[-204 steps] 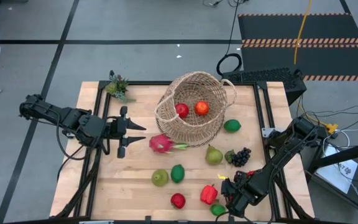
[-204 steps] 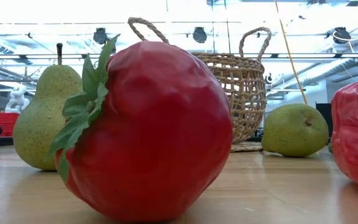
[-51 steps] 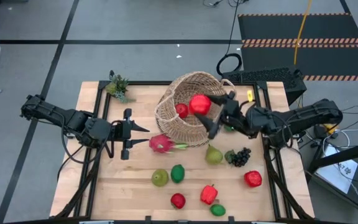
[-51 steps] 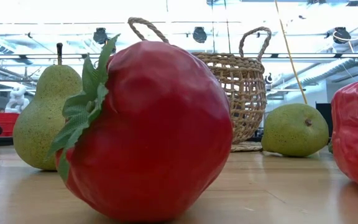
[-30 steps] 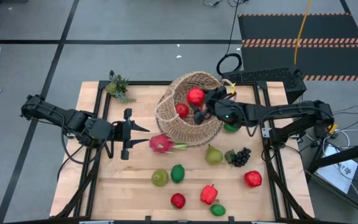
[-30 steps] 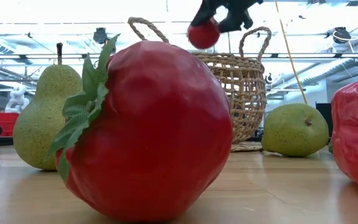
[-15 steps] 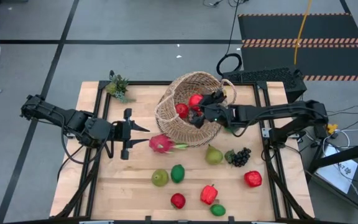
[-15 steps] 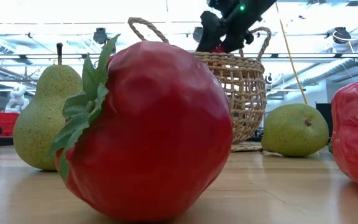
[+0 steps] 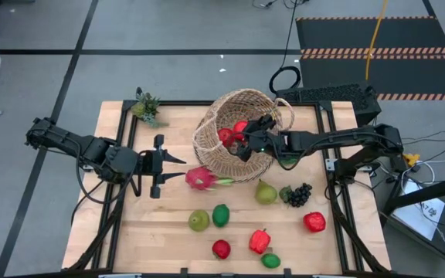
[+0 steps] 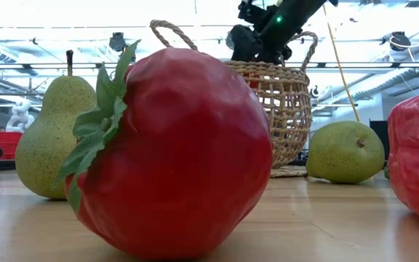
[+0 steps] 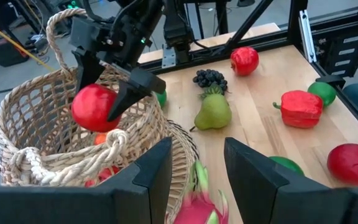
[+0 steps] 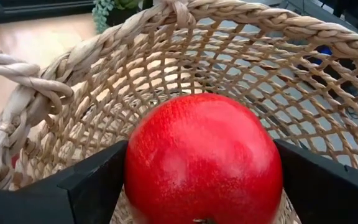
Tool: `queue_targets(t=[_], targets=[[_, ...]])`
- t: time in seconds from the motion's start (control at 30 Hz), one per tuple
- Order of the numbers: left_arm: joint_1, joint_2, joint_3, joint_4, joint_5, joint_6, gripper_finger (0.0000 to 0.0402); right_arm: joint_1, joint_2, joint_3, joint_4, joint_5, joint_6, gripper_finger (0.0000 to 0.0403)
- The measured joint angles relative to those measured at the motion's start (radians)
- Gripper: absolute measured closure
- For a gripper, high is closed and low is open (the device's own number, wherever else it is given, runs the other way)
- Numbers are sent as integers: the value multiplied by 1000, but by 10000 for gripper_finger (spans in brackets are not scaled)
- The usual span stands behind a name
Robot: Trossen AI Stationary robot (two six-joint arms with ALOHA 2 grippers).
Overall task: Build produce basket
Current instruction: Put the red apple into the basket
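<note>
The tan woven basket [image 9: 238,158] stands upright on its base at the table's far middle, with a red fruit [image 9: 225,137] and an orange one [image 11: 101,138] inside. My right gripper [image 9: 246,136] reaches into the basket's mouth from the right and is shut on a round red fruit [image 11: 94,107]. My left gripper [image 9: 168,166] is open and hovers left of the basket. The pink dragonfruit [image 9: 201,179] lies on the table just past its fingertips. Pears, limes, grapes, a pepper and red fruits lie on the near half. My right gripper pinches the round red fruit [image 12: 204,155] across its widest part, with one finger [image 12: 92,180] on each side. The fingers [image 11: 135,87] slant down from the table's right. The fruit is lifted clear and sits at rim height inside the basket's mouth [image 11: 55,149].
A small green spiky plant [image 9: 146,106] sits at the far left corner. A pear [image 9: 266,191] and grapes [image 9: 299,193] lie near the basket's right side. A pear [image 9: 198,221], lime [image 9: 221,215], pepper [image 9: 259,241] and red fruits [image 9: 314,222] dot the near half. Bare wood lies at the near left.
My right gripper has carried the red fruit from the table's near right up to the basket. The fruit was on the table and is now in the basket's mouth. The gripper stays shut on the fruit. The basket has kept its place.
</note>
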Motion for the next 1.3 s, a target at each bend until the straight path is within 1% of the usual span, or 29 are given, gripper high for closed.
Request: queue_targets(t=[0.2, 0.4, 0.67, 0.83, 1.0, 1.17, 1.3], targets=[[0, 0, 0, 0, 0, 0, 254, 0, 0, 0, 4, -21, -11, 6], [0, 0, 0, 0, 0, 0, 254, 1, 0, 0, 4, -24, -11, 5], [0, 0, 0, 0, 0, 0, 254, 1, -1, 0, 11, -69, -11, 3], [0, 0, 0, 0, 0, -3, 254, 1, -1, 0, 9, -77, -15, 3], [0, 0, 0, 0, 0, -3, 254, 1, -4, 0, 4, -103, -66, 3], [0, 0, 0, 0, 0, -4, 254, 1, -4, 0, 4, -150, -132, 3], [0, 0, 0, 4, 0, -2, 254, 1, -4, 0, 6, -148, -199, 3]])
